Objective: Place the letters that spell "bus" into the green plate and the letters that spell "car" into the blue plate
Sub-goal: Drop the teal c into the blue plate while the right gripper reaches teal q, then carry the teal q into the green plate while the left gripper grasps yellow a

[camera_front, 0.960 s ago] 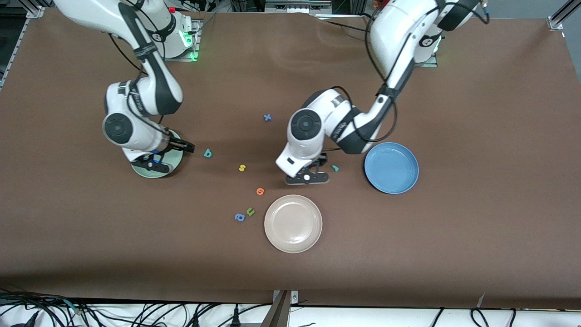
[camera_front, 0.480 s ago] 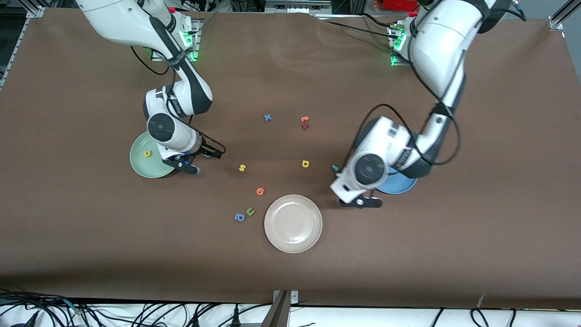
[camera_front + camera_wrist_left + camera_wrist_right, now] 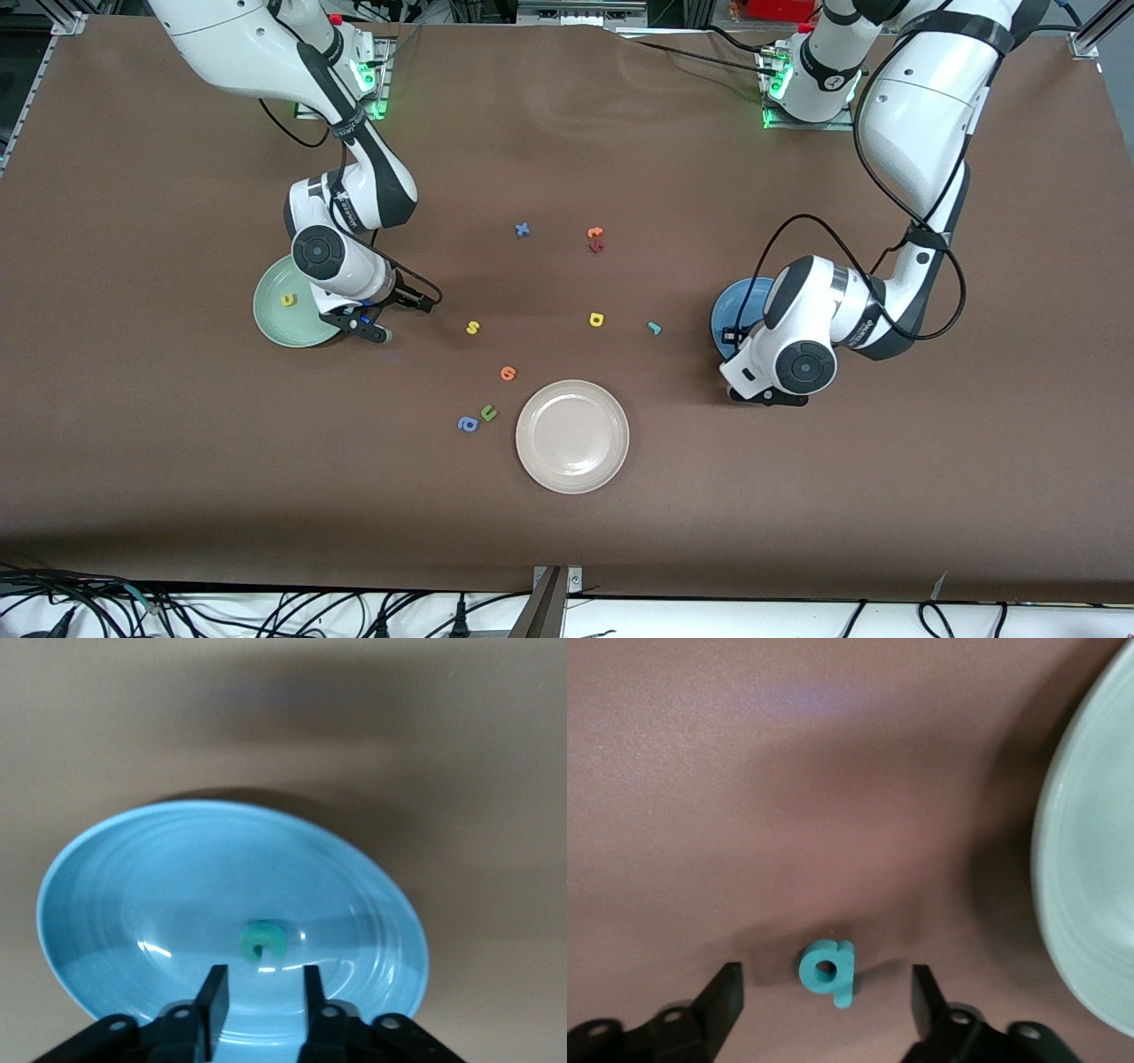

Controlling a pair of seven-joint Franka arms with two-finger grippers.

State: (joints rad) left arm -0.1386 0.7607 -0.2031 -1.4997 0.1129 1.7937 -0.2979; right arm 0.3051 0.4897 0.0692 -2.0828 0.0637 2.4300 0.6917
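The blue plate [image 3: 124, 895] holds the teal c [image 3: 262, 940], which lies loose near its middle. My left gripper [image 3: 261, 990] hangs open just over that plate [image 3: 742, 306], nothing between its fingers. My right gripper [image 3: 826, 992] is low over the table beside the green plate [image 3: 1090, 886], open, with the teal b [image 3: 828, 970] lying on the table between its fingers [image 3: 728, 990]. The yellow u [image 3: 288, 300] lies in the green plate [image 3: 275, 321]. On the table lie the yellow s [image 3: 473, 328], the yellow a [image 3: 597, 320] and the teal r [image 3: 655, 329].
A beige plate [image 3: 572, 436] sits nearest the front camera. Beside it lie an orange letter [image 3: 508, 373], a green u [image 3: 488, 412] and a blue a [image 3: 468, 424]. A blue x [image 3: 523, 229] and red and orange letters [image 3: 595, 239] lie toward the bases.
My left arm swung from the table's middle to the blue plate and opened, leaving the teal c in it. My right arm moved off the green plate to the teal b.
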